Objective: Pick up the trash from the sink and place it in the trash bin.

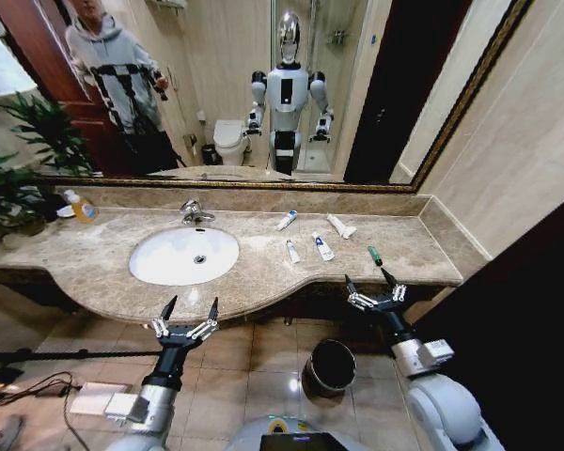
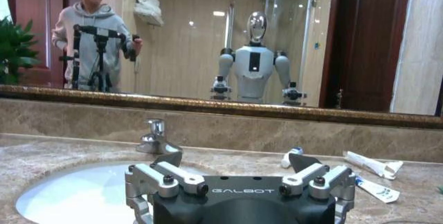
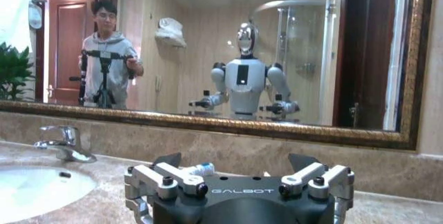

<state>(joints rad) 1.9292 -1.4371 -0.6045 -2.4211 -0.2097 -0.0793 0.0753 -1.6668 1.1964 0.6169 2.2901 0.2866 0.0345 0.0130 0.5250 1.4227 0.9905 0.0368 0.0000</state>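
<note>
A: Status? Both sets of fingers spread, nothing held: left gripper (image 1: 188, 311) short of the sink (image 1: 183, 255), right gripper (image 1: 371, 283) staged nearer the trash (image 1: 322, 246).

B: Trash location? On the marble beyond the right fingertips, none in the basin; trash bin (image 1: 329, 366) floor-level, between both arms.

The sink (image 1: 183, 256) basin lies open from above; only the chrome faucet (image 1: 194, 213) stands at its back rim. Right of the sink, five tubes (image 1: 321, 246) lie scattered with bare marble between them. Behind the sink, the mirror (image 1: 263, 85) blocks passage.
</note>
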